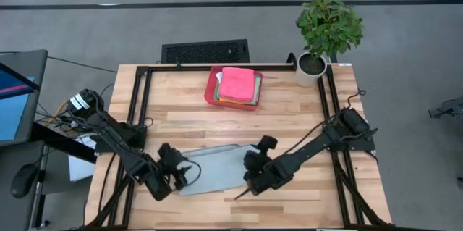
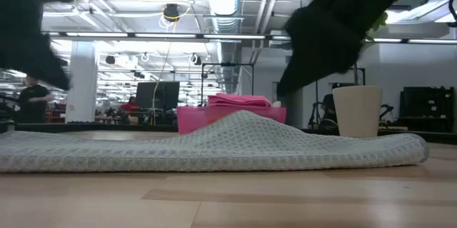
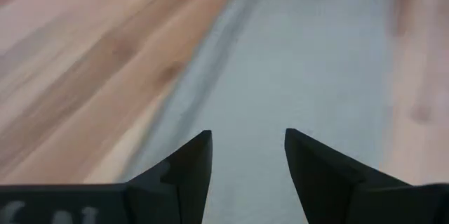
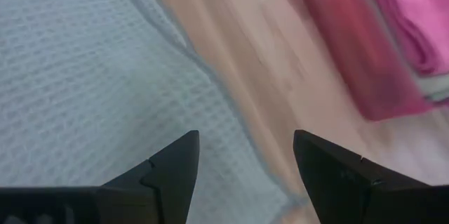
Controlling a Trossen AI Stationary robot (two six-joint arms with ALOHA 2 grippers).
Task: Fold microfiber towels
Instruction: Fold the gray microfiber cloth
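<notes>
A grey microfiber towel (image 1: pixel 217 169) lies flat on the wooden table near its front edge, with a low hump (image 2: pixel 243 122) in its middle. My left gripper (image 1: pixel 182 175) stands open over the towel's left end (image 3: pixel 302 62). My right gripper (image 1: pixel 249 184) stands open over its right end (image 4: pixel 84 76), by the towel's edge. In the low view both hang above the cloth. At the table's far side, a red tray (image 1: pixel 211 90) holds a stack of folded towels with a pink one (image 1: pixel 237 82) on top.
A potted plant (image 1: pixel 327 28) in a white pot (image 2: pixel 357 110) stands at the far right corner. Black frame rails (image 1: pixel 141 108) run along the table's left, right and far sides. Bare wood lies between the grey towel and the tray.
</notes>
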